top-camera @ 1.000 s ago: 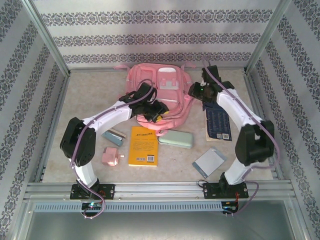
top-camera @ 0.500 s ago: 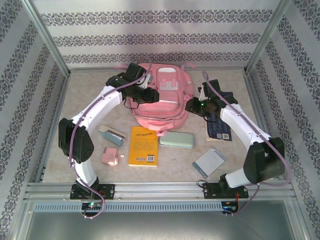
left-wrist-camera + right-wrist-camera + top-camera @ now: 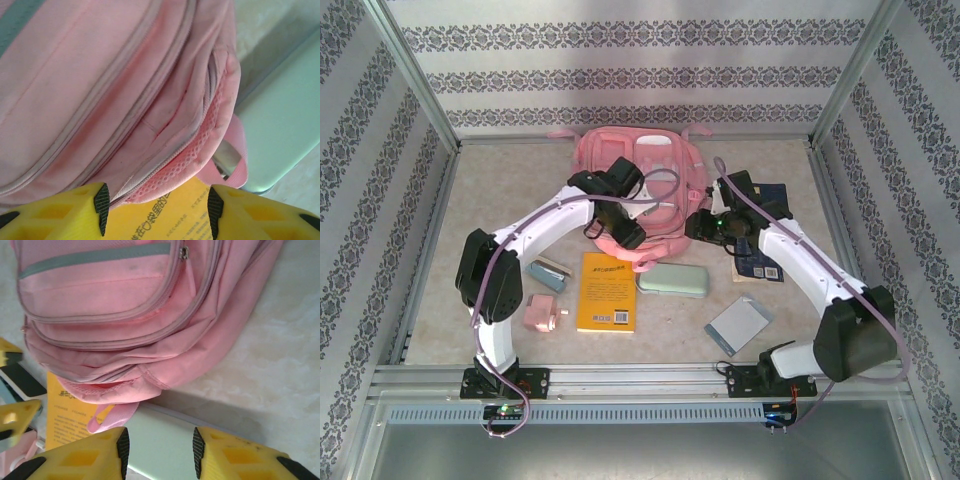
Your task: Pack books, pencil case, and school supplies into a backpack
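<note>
The backpack (image 3: 660,170) lies flat at the middle of the far edge of the tabletop (image 3: 500,200). Its long axis runs far to near, and its carry loop (image 3: 235,165) points at the near edge. It is soft pink fabric, rounded, ridged with zip seams, with open mesh (image 3: 200,150) by the loop. Just nearer lie the flat yellow book (image 3: 607,292) and the smooth, round-cornered mint pencil case (image 3: 672,280). My left gripper (image 3: 155,207) hangs over the bag's near end, jaws apart and empty. My right gripper (image 3: 160,450), at its near right corner, is also apart and empty.
</note>
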